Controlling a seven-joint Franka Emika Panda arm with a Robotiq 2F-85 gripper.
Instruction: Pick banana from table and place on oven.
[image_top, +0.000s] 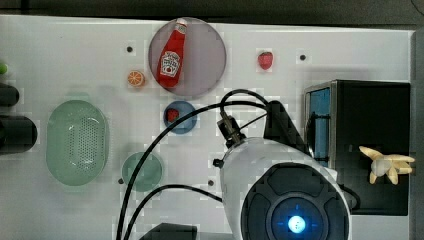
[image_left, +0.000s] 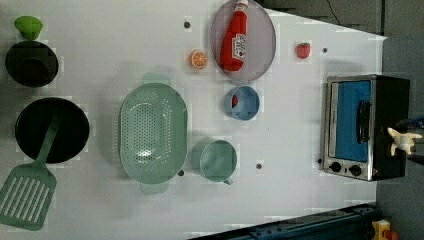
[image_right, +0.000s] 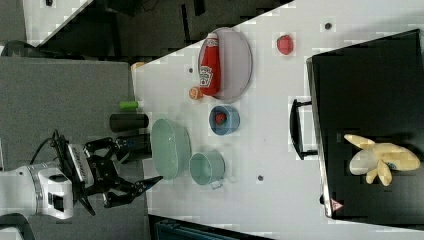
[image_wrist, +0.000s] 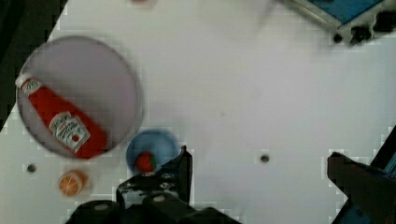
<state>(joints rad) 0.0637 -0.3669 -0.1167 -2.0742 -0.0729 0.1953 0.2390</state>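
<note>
The white surface carried the oven at the top view's 3 o'clock. At the top view's 12 o'clock a ketchup bottle lay on a round plate. The pincer stood with its fingers wide apart, holding nothing. The banana lay on the oven's black top.

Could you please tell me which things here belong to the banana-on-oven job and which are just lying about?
Part of the job:
banana, already lying on the oven's top
oven
table
gripper, open and holding nothing

Just lying about:
ketchup bottle on a plate
orange slice
green colander
green cup
</note>
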